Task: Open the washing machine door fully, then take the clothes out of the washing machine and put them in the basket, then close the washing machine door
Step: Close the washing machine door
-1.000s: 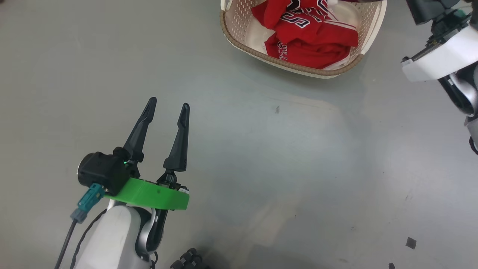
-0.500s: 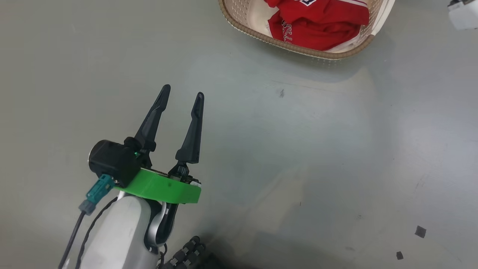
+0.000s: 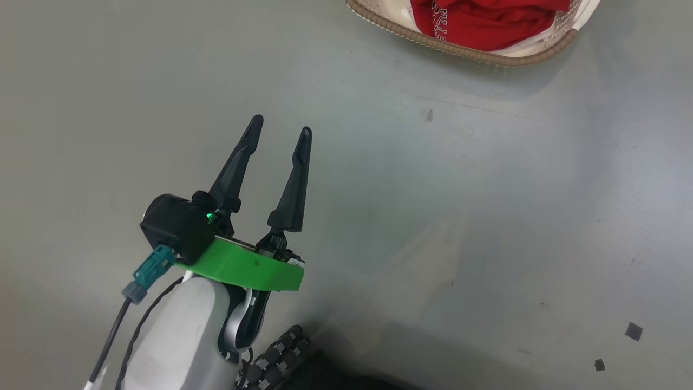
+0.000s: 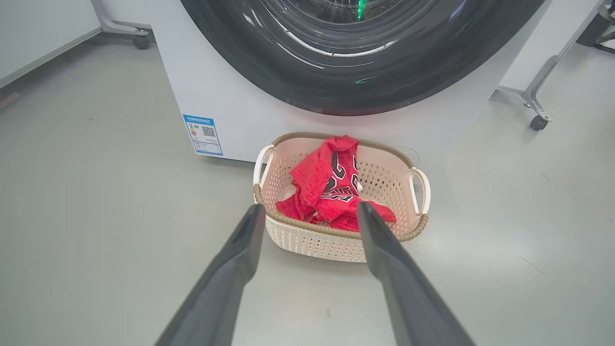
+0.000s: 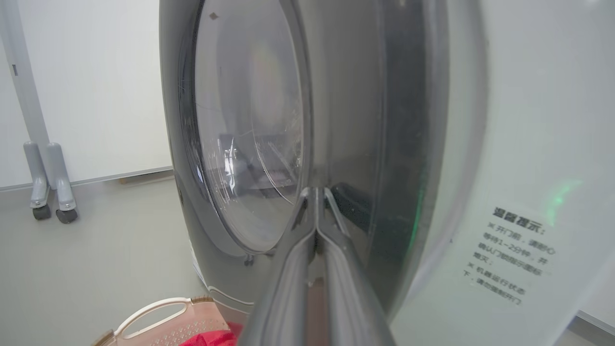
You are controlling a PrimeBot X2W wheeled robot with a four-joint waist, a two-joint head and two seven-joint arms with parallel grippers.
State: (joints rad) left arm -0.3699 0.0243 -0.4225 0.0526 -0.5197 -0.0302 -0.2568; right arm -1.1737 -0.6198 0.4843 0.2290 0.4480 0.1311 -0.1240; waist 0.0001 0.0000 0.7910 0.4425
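My left gripper point(image 3: 281, 125) hangs open and empty over the grey floor, well short of the basket point(image 3: 460, 50) at the head view's top edge. The left wrist view has its fingers point(image 4: 310, 209) framing the cream basket point(image 4: 307, 240), where the red clothes point(image 4: 331, 187) lie heaped. Behind it stands the white washing machine point(image 4: 226, 96) with the black-rimmed washing machine door point(image 4: 360, 91) lying against its front. My right gripper point(image 5: 315, 193) is shut on nothing, tips at the door's dark rim point(image 5: 399, 144) beside the glass point(image 5: 250, 144). I cannot tell whether the door is latched.
Wheeled grey stand legs sit left point(image 4: 139, 41) and right point(image 4: 538, 120) of the machine, and another pair point(image 5: 48, 192) by the wall. Small dark scraps point(image 3: 632, 330) lie on the floor at the lower right. A basket handle point(image 5: 153, 310) and red cloth point(image 5: 211, 339) lie below the door.
The head camera has shifted, so the basket has slid towards the top edge and the right forearm has left the picture. The left gripper stays open, the right stays shut.
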